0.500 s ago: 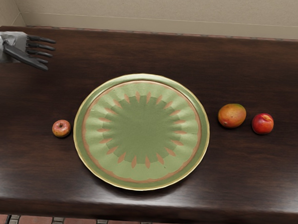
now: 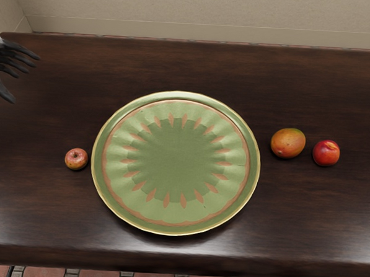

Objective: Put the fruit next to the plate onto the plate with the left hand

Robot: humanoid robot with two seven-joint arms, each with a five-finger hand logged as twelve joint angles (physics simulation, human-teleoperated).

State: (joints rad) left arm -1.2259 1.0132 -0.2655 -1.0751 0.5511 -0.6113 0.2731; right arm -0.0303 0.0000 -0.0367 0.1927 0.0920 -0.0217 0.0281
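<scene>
A large green plate [image 2: 112, 172] with an orange petal pattern lies in the middle of the dark wooden table. Just off its left rim rests a small red-yellow apple [image 2: 76, 159]. An orange-red mango [image 2: 288, 142] sits right of the plate, and a red peach [image 2: 326, 153] lies further right. My left hand [image 2: 7, 64] shows only at the far left edge, its dark fingers [image 2: 19, 47] spread and holding nothing, well above and left of the apple. The right arm is out of view.
The table's front edge [image 2: 178, 262] runs along the bottom, with a tiled floor below it. A beige wall stands behind the table's far edge.
My left hand has pulled back to the left, so only its fingers remain in the picture. The fruits and the plate have not moved.
</scene>
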